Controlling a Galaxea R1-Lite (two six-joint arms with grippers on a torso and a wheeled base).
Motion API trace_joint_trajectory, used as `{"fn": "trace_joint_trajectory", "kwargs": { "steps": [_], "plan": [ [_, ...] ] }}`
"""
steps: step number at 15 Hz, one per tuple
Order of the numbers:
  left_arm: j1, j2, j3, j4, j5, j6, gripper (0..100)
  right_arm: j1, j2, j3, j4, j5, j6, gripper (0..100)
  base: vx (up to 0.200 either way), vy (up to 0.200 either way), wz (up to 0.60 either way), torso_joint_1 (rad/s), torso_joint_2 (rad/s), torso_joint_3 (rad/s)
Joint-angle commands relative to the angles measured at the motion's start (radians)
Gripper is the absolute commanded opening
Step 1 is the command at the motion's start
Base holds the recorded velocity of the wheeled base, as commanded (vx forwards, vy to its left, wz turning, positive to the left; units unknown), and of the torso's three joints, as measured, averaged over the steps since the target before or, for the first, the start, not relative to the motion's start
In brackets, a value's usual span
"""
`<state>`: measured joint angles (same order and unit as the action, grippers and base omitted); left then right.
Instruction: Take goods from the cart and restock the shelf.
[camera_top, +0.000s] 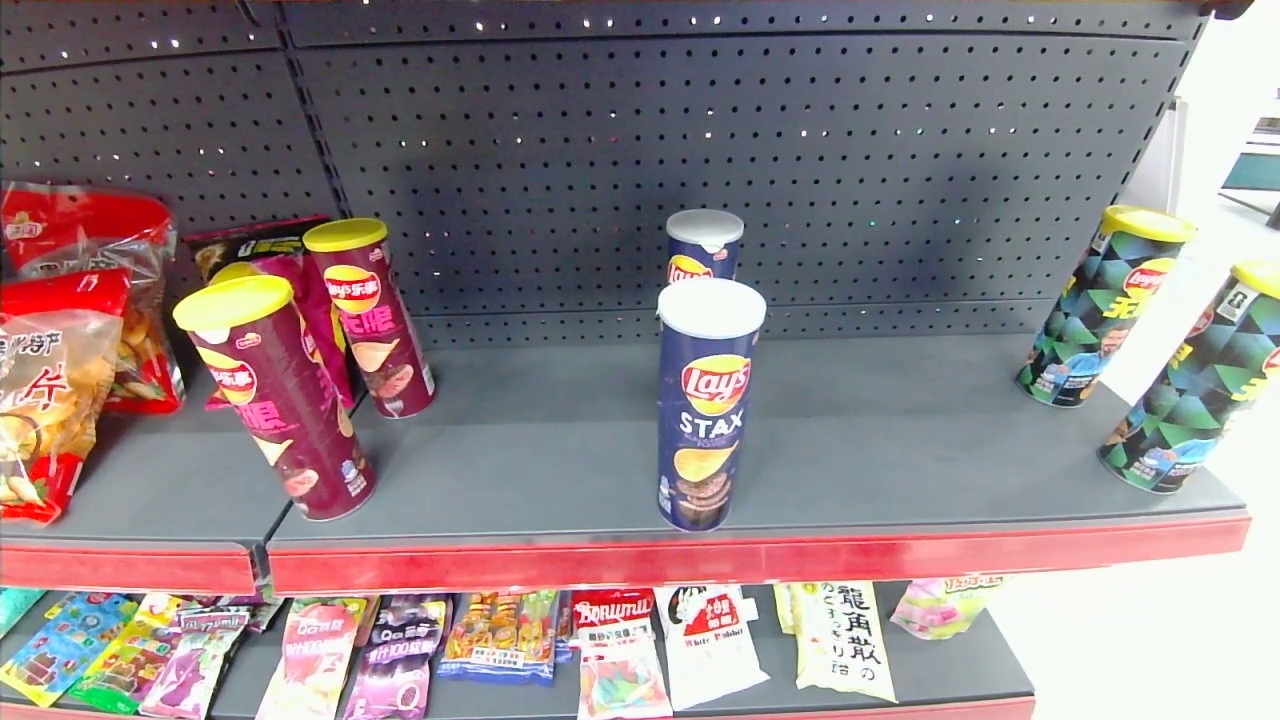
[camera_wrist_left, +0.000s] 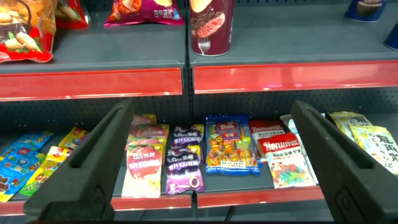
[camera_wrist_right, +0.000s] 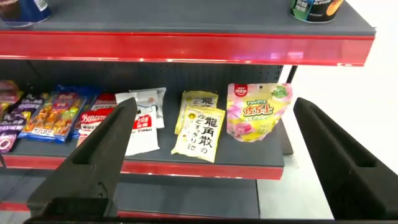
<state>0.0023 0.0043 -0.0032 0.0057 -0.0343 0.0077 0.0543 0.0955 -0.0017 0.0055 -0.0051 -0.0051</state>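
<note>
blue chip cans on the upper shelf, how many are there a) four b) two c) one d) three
b, a front blue can stands near the edge of the shelf, and a back blue can stands right behind it.

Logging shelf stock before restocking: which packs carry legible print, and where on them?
Front blue can: round logo, large white word beneath, legible.
Front purple can: logo, large characters, legible.
Rear patterned can: logo legible, rest blurred.
Pale yellow packet: bold black characters, legible.
Candy bags: brand names legible.
</note>
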Motion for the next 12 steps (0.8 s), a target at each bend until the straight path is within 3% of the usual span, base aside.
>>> {"fn": "trace_joint_trajectory", "kwargs": {
  "steps": [1,4,5,12],
  "plan": [
    [-0.001,0.0,0.0,0.0,0.001,0.0,100,-0.102,-0.014,0.0,-0.001,0.004,0.001,100,0.0,0.0,0.0,0.0,0.0,0.0],
    [0.001,0.0,0.0,0.0,0.001,0.0,100,-0.096,-0.023,0.0,-0.001,0.01,0.01,100,0.0,0.0,0.0,0.0,0.0,0.0],
    [0.001,0.0,0.0,0.0,0.001,0.0,100,-0.03,-0.056,0.002,-0.002,0.048,0.004,100,0.0,0.0,0.0,0.0,0.0,0.0],
    [0.001,0.0,0.0,0.0,-0.001,0.0,100,-0.05,-0.096,0.002,-0.001,-0.004,0.004,100,0.0,0.0,0.0,0.0,0.0,0.0]
  ]
}}
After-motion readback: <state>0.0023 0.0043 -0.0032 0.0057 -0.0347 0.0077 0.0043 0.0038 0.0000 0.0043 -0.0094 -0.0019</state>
